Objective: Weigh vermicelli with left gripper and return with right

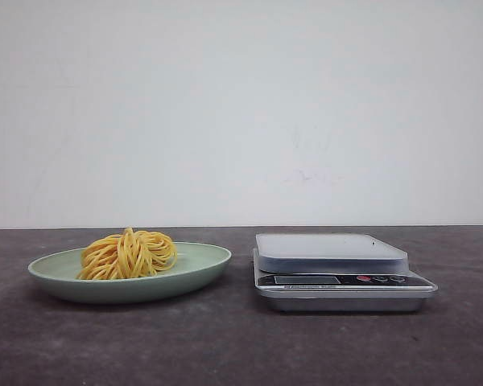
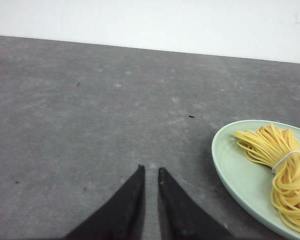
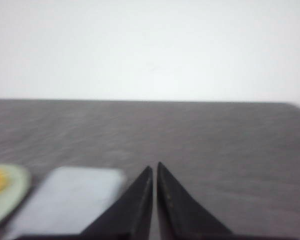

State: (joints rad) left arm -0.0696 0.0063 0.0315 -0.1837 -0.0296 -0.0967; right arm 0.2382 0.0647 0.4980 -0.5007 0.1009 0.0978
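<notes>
Yellow vermicelli [image 1: 129, 253], a coiled bundle w/ a thin band around it, is sitting on the pale green plate [image 1: 201, 265] on the left side of the dark grey table [image 1: 225, 346]. Silver kitchen scale [image 1: 338, 269] is standing just right of the plate, not touching it, w/ nothing lying on its platform. Neither arm is showing in the front view. Left gripper [image 2: 151, 172] is hovering over bare table beside the plate rim, fingers nearly together w/ only a thin gap btwn the tips, gripping nothing. Right gripper [image 3: 154, 169] is looking the same: tips almost touching, nothing btwn them. It's moving high above the table near the scale, w/ the plate showing beyond at the frame edge; that view is blurry.
</notes>
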